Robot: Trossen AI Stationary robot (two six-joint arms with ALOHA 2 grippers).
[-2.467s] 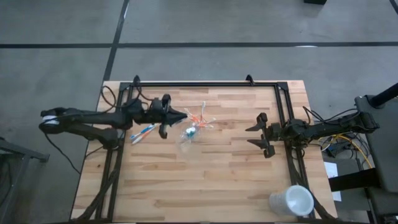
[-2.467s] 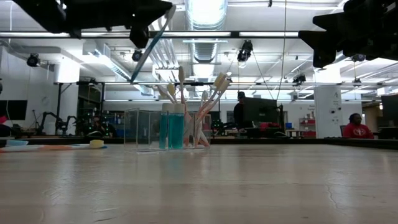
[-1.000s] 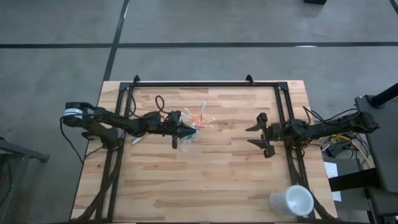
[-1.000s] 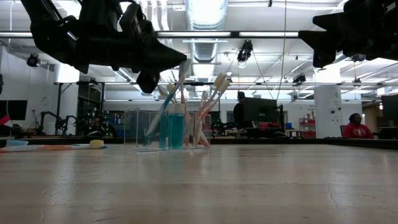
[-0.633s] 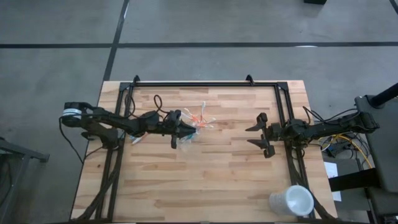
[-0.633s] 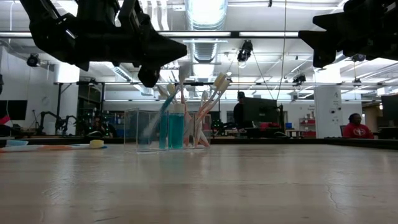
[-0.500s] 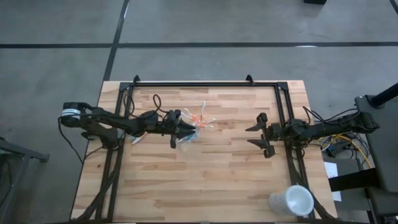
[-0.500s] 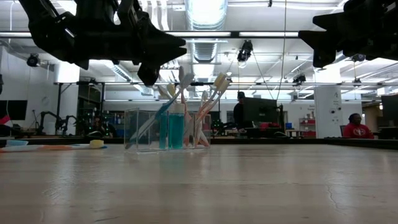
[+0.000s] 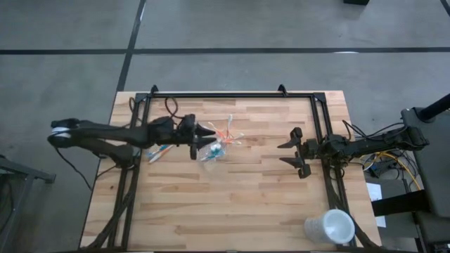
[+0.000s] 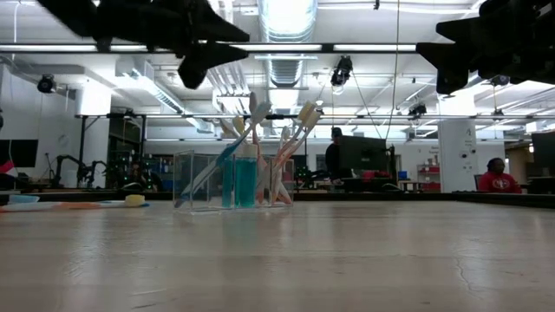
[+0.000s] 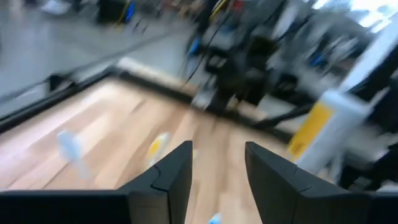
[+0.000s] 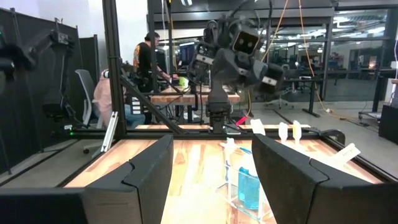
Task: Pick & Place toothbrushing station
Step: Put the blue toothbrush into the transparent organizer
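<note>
My left gripper [image 9: 209, 132] hangs above the clear cup [image 10: 232, 179] mid-table, jaws apart and empty. A blue brush [image 10: 217, 165] leans inside. I think more brushes [image 9: 162, 151] need fetching. The right gripper [image 9: 290, 153] waits, jaws spread.

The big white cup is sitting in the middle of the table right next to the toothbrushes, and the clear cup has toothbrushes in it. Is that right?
Not quite. The big white cup sits alone at a corner of the table on the right arm's side, far from the toothbrushes; the high view shows it. The clear cup does hold toothbrushes.
</note>
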